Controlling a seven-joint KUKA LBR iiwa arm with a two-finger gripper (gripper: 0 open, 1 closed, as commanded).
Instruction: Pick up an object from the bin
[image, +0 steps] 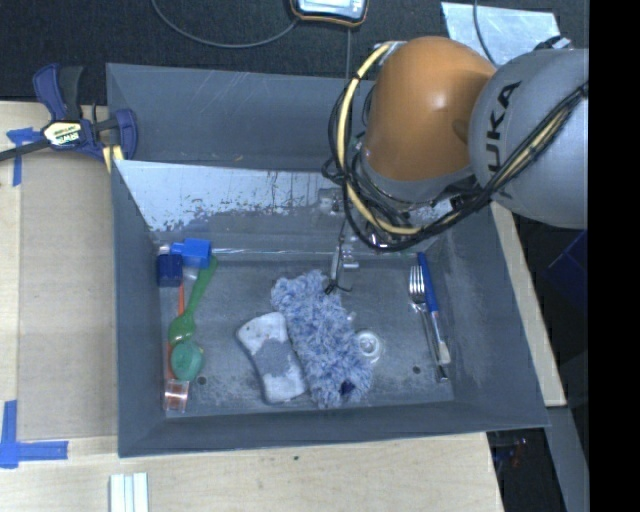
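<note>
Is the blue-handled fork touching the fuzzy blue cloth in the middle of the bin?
Apart. The camera view shows bare bin floor between the fork at right and the cloth.

Arm (540, 130): silver-grey casing, lettered dark; orange domed cover (425, 105) fitted at 9 o'clock; yellow and black cables (349, 120) looped around.

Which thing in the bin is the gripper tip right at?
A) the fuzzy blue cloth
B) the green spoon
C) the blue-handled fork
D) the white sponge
A: the gripper sits at the upper edge of the fuzzy blue cloth, well apart from the other three.
</note>
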